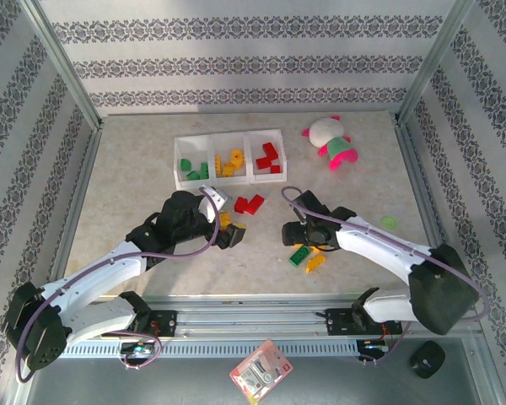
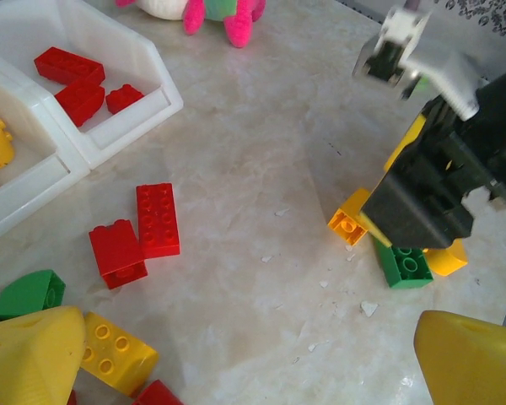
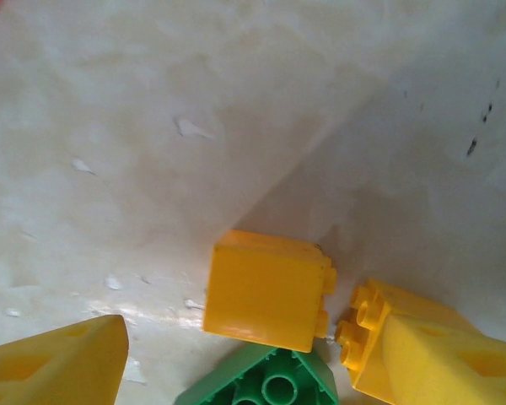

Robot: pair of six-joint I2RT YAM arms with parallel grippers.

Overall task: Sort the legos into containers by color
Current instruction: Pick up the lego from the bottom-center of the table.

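Left claw [image 2: 253, 367] high up and right claw [image 3: 257, 363] low down hang spread over legos [image 3: 266, 291].

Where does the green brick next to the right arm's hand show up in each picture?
Top external: the green brick lies right of centre, towards the near edge.
Left wrist: green brick at the lower right.
Right wrist: green brick at the middle of the bottom edge.
Shared landmark: a yellow brick right beside it.
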